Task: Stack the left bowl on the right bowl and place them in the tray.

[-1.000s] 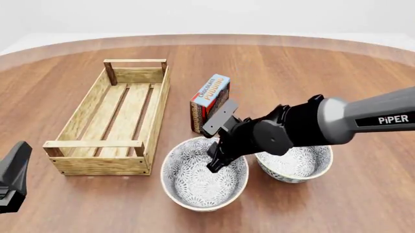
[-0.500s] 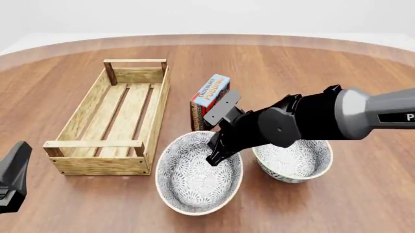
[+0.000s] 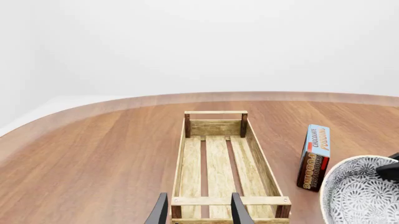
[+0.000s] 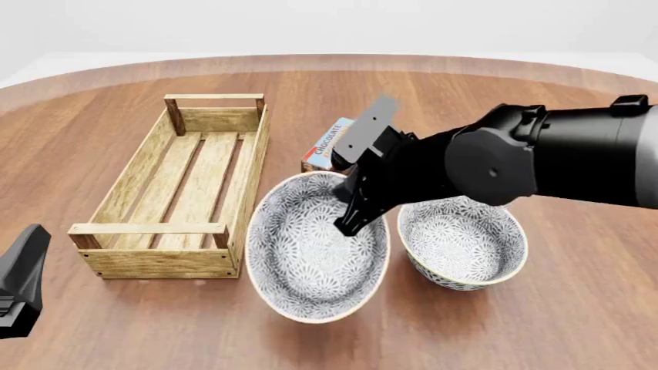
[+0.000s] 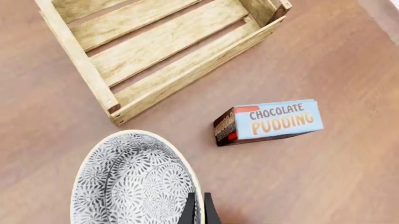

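Observation:
The left bowl [image 4: 308, 262], white with a grey pattern, is tilted and raised off the table. My right gripper [image 4: 350, 223] is shut on its far rim. The right wrist view shows that bowl [image 5: 131, 182] with the fingers [image 5: 190, 212] pinching the rim. The right bowl [image 4: 463, 239] stands on the table just right of it. The light-wood tray [image 4: 246, 177] lies to the left with nothing in it, and also shows in the left wrist view [image 3: 218, 158]. My left gripper [image 3: 198, 212] is open and empty, near the tray's near end, low at the front view's left [image 4: 21, 281].
A chocolate pudding box [image 4: 331, 146] stands behind the raised bowl, between the tray and the bowls; it also shows in the right wrist view [image 5: 268, 122] and the left wrist view [image 3: 313, 156]. The round wooden table's far edge [image 4: 329, 62] curves behind.
My right gripper has risen and moved away from the camera with the left bowl's rim in it. The bowl has lifted and tilted. The left arm has not moved.

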Controlling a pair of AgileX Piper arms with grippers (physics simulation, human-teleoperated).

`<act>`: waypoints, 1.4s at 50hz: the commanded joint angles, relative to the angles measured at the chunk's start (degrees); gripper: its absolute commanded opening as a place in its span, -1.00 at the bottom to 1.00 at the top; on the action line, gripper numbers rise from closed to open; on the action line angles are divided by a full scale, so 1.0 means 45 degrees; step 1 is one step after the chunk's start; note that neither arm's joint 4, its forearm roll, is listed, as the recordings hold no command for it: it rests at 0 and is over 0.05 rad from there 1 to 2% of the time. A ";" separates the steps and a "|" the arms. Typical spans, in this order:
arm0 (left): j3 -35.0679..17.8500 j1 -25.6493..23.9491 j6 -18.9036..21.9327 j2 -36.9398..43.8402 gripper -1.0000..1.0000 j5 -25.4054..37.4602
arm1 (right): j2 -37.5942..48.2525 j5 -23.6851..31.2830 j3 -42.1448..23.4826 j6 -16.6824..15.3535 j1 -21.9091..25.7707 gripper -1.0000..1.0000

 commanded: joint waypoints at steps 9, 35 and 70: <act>0.0000 0.0000 0.0000 0.0000 1.00 0.0000 | -0.1943 0.1087 -0.0752 -0.0082 -0.0283 -1.00; 0.0000 0.0000 0.0000 0.0000 1.00 0.0000 | -0.4840 0.1847 -0.0656 0.1897 -0.2846 -1.00; 0.0000 0.0000 0.0000 0.0000 1.00 0.0000 | -0.6303 0.0507 0.1685 0.5192 -0.5783 -1.00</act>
